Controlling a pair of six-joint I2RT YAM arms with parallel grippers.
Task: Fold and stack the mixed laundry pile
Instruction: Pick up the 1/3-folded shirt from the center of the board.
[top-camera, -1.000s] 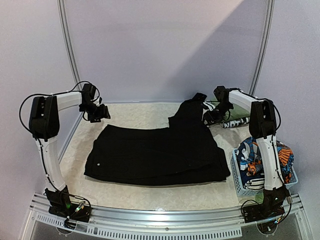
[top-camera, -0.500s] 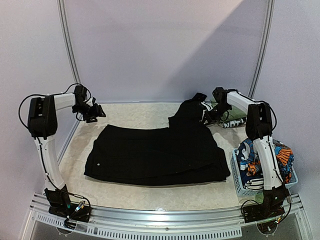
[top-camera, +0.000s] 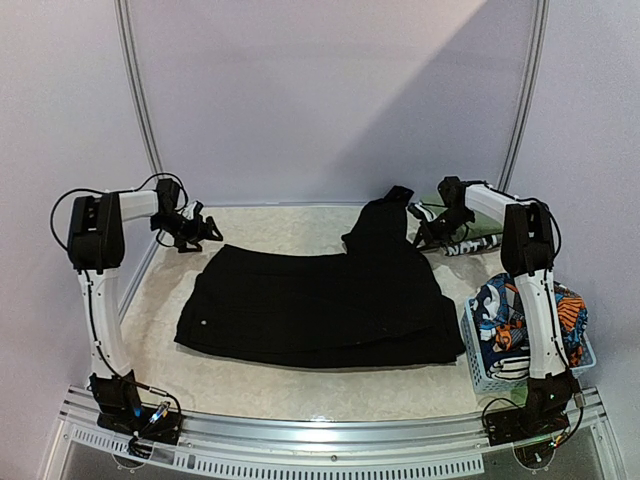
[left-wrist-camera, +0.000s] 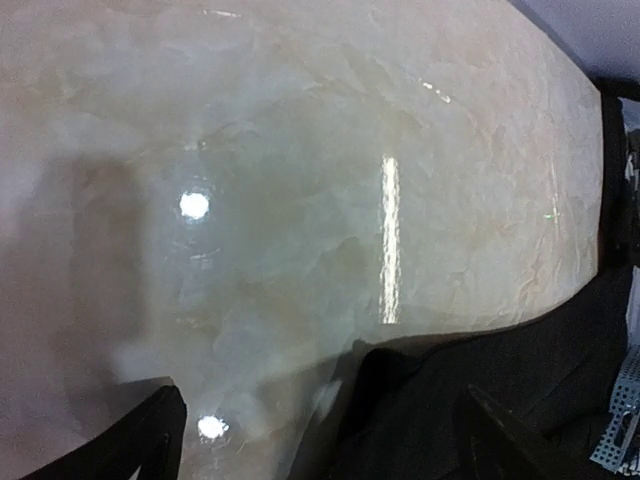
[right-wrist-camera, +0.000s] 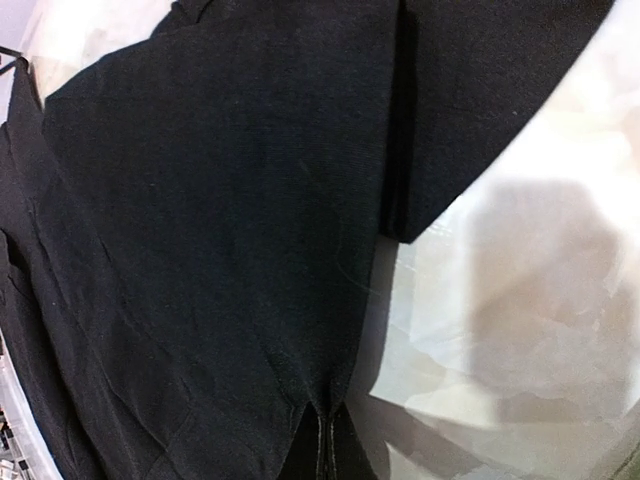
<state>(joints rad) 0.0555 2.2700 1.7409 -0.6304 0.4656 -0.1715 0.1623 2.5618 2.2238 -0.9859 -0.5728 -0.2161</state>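
A large black garment (top-camera: 320, 300) from the mixed laundry pile lies spread flat across the middle of the table, with a flap rising at its far right (top-camera: 385, 215). My right gripper (top-camera: 420, 236) is at that far right edge. In the right wrist view the right gripper (right-wrist-camera: 325, 452) is shut on a pinch of the black garment (right-wrist-camera: 200, 200). My left gripper (top-camera: 204, 232) hovers open just off the far left corner. The left wrist view shows that corner of the black garment (left-wrist-camera: 470, 400) between the spread fingers (left-wrist-camera: 150, 440) of the left gripper (left-wrist-camera: 330, 450), untouched.
A pale blue lattice basket (top-camera: 490, 372) at the near right holds an orange-blue-white cartoon-print garment (top-camera: 520, 310). A black-and-white printed piece (top-camera: 470, 245) lies at the far right behind the right gripper. The pale marbled tabletop (left-wrist-camera: 300, 150) is bare at the far left.
The right gripper has shut on the black garment's far right edge and drawn it slightly right. The left gripper has moved back right toward the far left corner and opened wider.
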